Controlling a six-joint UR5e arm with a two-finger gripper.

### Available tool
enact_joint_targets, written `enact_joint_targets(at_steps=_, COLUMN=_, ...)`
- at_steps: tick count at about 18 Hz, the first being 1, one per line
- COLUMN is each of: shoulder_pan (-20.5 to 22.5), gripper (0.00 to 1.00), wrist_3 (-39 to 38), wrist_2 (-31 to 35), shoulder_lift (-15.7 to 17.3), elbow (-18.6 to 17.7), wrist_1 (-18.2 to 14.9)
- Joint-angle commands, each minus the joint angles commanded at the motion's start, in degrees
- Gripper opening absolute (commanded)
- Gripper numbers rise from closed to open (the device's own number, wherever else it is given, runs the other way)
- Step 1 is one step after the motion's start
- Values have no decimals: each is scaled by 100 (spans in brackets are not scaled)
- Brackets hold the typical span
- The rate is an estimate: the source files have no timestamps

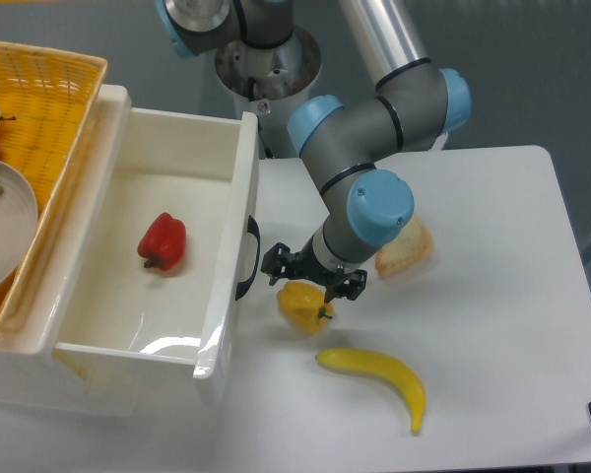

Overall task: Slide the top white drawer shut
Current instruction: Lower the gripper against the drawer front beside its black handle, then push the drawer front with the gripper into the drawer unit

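Note:
The top white drawer (231,256) stands pulled far out of its cabinet, its front panel with the curved black handle (248,258) facing right. A red bell pepper (163,240) lies inside it. My gripper (309,275) hangs just right of the handle, a small gap from the drawer front, directly above a yellow bell pepper (302,304). Its black fingers (276,266) are spread apart with nothing between them.
A banana (379,377) lies on the table in front of the yellow pepper. A piece of bread (406,246) sits behind my arm's wrist. A yellow wicker basket (39,108) with a plate (0,222) rests on the cabinet at the left.

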Motion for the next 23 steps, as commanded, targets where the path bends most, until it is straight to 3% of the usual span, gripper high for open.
enact_joint_targets(at_steps=23, shoulder_pan=-298, gripper=100, wrist_3=-255, wrist_2=-185, shoulder_lift=193, elbow=18, wrist_1=-97)
